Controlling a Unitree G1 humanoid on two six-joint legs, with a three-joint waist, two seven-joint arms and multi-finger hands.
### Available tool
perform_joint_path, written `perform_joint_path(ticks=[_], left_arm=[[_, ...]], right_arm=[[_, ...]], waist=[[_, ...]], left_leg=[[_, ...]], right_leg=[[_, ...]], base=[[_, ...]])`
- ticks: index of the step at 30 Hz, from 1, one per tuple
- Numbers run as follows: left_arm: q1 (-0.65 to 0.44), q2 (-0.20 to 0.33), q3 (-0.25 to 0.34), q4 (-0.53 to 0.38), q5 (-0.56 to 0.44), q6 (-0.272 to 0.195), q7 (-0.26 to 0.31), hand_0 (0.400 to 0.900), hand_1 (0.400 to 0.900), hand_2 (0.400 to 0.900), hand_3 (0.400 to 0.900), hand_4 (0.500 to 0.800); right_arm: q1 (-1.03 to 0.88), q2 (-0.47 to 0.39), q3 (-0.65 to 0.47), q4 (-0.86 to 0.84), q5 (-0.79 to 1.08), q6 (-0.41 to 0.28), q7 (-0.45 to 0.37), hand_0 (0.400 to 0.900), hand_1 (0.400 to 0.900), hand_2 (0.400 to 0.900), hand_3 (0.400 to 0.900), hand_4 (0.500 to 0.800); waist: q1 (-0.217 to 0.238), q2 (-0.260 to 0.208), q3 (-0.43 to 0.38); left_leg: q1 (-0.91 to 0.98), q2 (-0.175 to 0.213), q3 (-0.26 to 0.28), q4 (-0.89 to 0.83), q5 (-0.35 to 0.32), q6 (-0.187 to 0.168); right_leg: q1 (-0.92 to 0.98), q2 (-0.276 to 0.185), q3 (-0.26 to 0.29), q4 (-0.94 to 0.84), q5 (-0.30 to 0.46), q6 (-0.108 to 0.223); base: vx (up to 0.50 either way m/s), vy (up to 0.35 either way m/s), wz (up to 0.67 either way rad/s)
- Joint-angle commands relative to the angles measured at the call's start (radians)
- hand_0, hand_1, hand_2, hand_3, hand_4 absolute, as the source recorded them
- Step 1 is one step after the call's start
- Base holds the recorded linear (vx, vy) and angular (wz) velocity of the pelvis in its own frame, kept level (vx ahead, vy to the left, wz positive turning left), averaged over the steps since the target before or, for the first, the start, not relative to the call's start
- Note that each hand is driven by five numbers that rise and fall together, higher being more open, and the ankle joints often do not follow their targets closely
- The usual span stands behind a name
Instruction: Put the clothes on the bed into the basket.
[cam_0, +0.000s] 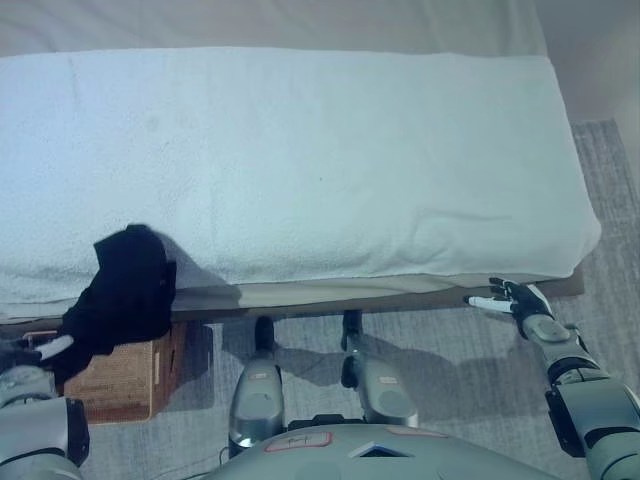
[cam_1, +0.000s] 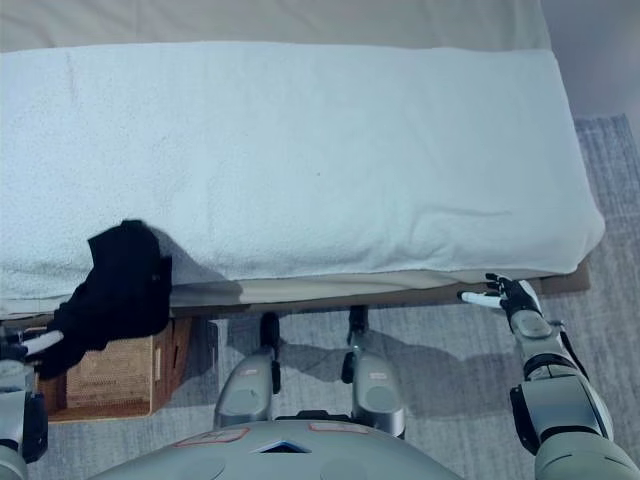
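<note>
Left hand (cam_0: 35, 352) at 8 o'clock is pinching black garment (cam_0: 125, 285), hanging over wicker basket (cam_0: 125, 385); right hand (cam_0: 515, 298) at 4 o'clock is resting spread beside bed (cam_0: 320, 160).

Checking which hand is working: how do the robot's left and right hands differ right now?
The left hand sits at the lower left, gripping the black garment above the wicker basket; the right hand holds nothing. The left's fingers pinch cloth; the right's are extended by the bed edge.
</note>
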Motion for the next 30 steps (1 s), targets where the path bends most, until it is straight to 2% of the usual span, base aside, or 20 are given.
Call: perform_joint_path(ticks=[1,4,8,16,17,18,30], left_arm=[[0.133,0.149,0.061,0.073,0.004,0.003,0.007,0.4,0.4,0.4,0.4,0.5],[0.173,0.161,0.097,0.077,0.005,0.004,-0.01,0.4,0.4,0.4,0.4,0.5],[0.191,0.213,0.128,0.076,0.006,0.0,-0.017,0.4,0.4,0.4,0.4,0.5],[0.154,0.265,0.1,0.074,0.03,-0.001,-0.03,0.4,0.4,0.4,0.4,0.5],[0.15,0.271,0.093,0.077,0.033,-0.001,-0.033,0.471,0.471,0.471,0.471,0.542],[0.143,0.276,0.091,0.079,0.035,-0.002,-0.031,0.9,0.9,0.9,0.9,0.8],[0.064,0.255,0.046,0.052,-0.011,-0.012,-0.024,0.9,0.9,0.9,0.9,0.8]], right_arm=[[-0.001,-0.089,-0.015,0.0,-0.01,-0.011,-0.002,0.9,0.9,0.9,0.9,0.8],[-0.01,-0.098,-0.01,-0.001,-0.017,-0.009,0.007,0.9,0.9,0.9,0.9,0.8],[-0.021,-0.113,-0.003,0.007,-0.026,-0.008,0.015,0.9,0.9,0.9,0.9,0.8],[-0.05,-0.116,0.013,0.01,-0.015,-0.007,0.027,0.9,0.9,0.9,0.9,0.8],[-0.056,-0.116,0.017,0.009,-0.014,-0.007,0.029,0.9,0.9,0.9,0.9,0.8],[-0.06,-0.117,0.018,0.009,-0.011,-0.008,0.031,0.9,0.9,0.9,0.9,0.8],[-0.074,-0.112,0.019,0.03,0.005,-0.005,0.028,0.9,0.9,0.9,0.9,0.8]], waist=[[0.031,-0.02,-0.016],[0.038,-0.023,-0.008],[0.053,-0.028,0.003],[0.065,-0.036,0.02],[0.065,-0.038,0.022],[0.064,-0.039,0.026],[0.057,-0.047,0.025]], left_leg=[[-0.016,-0.019,-0.032,0.115,-0.093,0.032],[-0.019,-0.022,-0.037,0.121,-0.093,0.035],[-0.033,-0.024,-0.049,0.127,-0.089,0.036],[-0.065,-0.034,-0.068,0.149,-0.086,0.038],[-0.067,-0.036,-0.07,0.153,-0.088,0.038],[-0.07,-0.038,-0.069,0.158,-0.089,0.038],[-0.098,-0.036,-0.061,0.185,-0.099,0.04]], right_leg=[[0.024,-0.073,0.023,0.082,-0.013,0.098],[0.025,-0.076,0.023,0.088,-0.015,0.099],[0.025,-0.079,0.011,0.09,-0.014,0.099],[0.019,-0.089,-0.006,0.107,-0.018,0.097],[0.017,-0.09,-0.005,0.11,-0.019,0.097],[0.015,-0.09,-0.004,0.114,-0.02,0.096],[-0.001,-0.086,0.008,0.107,-0.013,0.093]], base=[[-0.02,0.041,0.01],[-0.04,0.031,0.05],[-0.04,0.0,0.12],[-0.04,0.014,0.09],[0.0,0.0,0.0],[0.0,0.0,0.0],[-0.01,0.015,-0.05]])
